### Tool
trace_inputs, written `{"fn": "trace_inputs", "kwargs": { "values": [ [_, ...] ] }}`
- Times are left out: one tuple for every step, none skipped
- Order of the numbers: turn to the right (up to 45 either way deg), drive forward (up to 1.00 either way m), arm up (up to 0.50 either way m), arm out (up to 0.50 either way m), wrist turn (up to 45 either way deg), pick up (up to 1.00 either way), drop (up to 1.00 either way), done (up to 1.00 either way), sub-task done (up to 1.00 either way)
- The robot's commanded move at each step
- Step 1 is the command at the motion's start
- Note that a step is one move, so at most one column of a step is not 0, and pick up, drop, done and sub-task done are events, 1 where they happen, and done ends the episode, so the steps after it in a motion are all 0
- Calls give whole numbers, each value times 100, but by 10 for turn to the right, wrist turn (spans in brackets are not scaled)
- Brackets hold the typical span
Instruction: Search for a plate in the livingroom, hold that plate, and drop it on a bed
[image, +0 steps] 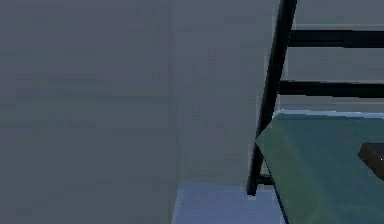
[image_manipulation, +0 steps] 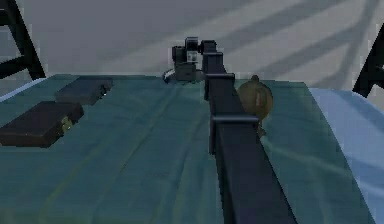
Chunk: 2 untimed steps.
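A bed with a teal cover (image_manipulation: 150, 150) spreads across the arm side view, and its corner (image: 320, 160) shows at the forward view's right. My arm (image_manipulation: 240, 150) reaches out over the bed as a dark bar. The gripper (image_manipulation: 172, 70) stands at the arm's far end, near the bed's far edge. I cannot tell whether it holds anything. A round brownish thing (image_manipulation: 256, 100) lies on the cover just right of the arm; its shape is too blurred to name as a plate.
Two dark flat cases (image_manipulation: 40, 122) (image_manipulation: 85, 90) lie on the bed's left part. Black bed-frame bars (image: 275, 80) rise beside the grey wall (image: 100, 100). More black bars (image_manipulation: 15, 45) stand at the arm side view's left. A pale blue patch (image_manipulation: 345, 130) lies at the right.
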Motion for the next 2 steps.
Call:
{"fn": "trace_inputs", "kwargs": {
  "values": [
    [0, 0, -20, 0, 0, 0, 0, 0, 0],
    [0, 0, 0, 0, 0, 0, 100, 0, 0]
  ]
}}
